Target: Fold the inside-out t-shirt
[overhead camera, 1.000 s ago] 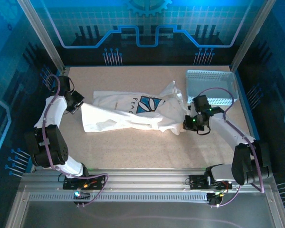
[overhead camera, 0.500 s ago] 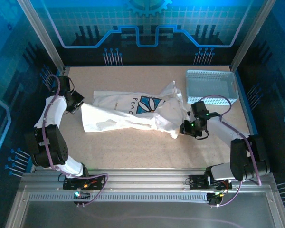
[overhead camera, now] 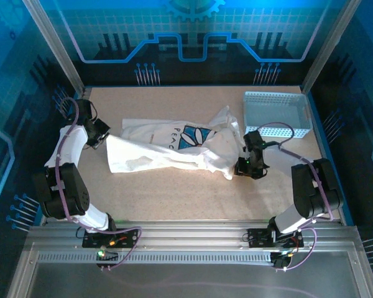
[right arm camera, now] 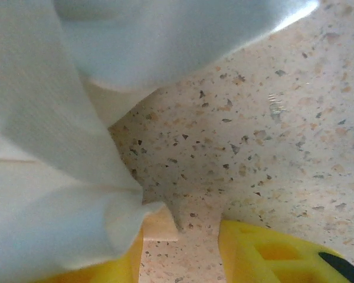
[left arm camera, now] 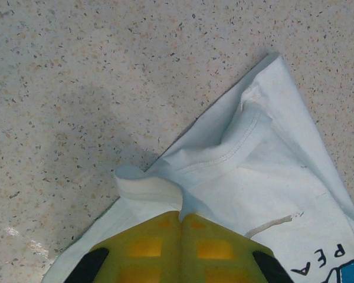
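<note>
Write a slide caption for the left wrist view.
The shut left gripper pinches a bunched edge of the white inside-out t-shirt on the speckled table.

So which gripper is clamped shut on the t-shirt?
The left gripper, jaws pressed together on the t-shirt; the right gripper has its jaws apart, table showing between.

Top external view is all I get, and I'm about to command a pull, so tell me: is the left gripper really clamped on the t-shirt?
Observer: Yes. On the left wrist view the left gripper has its yellow fingers pressed together on a rolled edge of the t-shirt.
Operator: And the right one?
Observer: On the right wrist view the right gripper has its jaws apart, with bare table between them. Cloth drapes over one finger.
</note>
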`<state>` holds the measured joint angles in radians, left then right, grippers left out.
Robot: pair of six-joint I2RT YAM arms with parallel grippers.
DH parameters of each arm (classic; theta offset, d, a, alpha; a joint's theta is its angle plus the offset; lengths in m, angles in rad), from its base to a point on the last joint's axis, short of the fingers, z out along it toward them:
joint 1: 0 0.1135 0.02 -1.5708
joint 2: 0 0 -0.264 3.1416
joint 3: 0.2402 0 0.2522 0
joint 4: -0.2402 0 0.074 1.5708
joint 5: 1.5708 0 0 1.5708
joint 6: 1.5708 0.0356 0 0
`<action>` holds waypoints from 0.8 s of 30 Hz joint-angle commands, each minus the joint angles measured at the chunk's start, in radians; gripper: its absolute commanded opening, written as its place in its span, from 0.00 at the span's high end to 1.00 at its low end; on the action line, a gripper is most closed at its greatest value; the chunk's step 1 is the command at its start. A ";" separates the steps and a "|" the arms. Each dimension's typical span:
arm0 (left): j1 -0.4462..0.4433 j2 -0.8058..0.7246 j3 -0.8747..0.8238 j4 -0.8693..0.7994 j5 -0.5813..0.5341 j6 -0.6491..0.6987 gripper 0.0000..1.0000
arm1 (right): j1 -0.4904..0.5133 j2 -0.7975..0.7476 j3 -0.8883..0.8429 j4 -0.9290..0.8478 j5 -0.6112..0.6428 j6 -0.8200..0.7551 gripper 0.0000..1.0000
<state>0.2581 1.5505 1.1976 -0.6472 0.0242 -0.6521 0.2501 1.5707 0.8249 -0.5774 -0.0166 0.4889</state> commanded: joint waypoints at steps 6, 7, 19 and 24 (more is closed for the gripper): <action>0.011 -0.012 -0.003 -0.009 0.016 0.012 1.00 | 0.129 0.100 0.125 0.004 0.174 0.008 0.61; 0.010 -0.010 -0.002 -0.010 0.014 0.011 1.00 | 0.144 0.104 0.134 -0.006 0.195 0.012 0.61; 0.012 -0.012 0.002 -0.013 0.013 0.017 1.00 | 0.215 0.068 0.179 -0.093 0.343 0.035 0.66; 0.012 -0.012 0.008 -0.014 0.010 0.016 1.00 | 0.183 -0.090 0.061 0.056 0.171 0.027 0.66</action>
<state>0.2584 1.5505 1.1976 -0.6472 0.0238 -0.6518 0.4553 1.5612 0.9291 -0.5922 0.2382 0.5018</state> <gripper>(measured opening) 0.059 0.336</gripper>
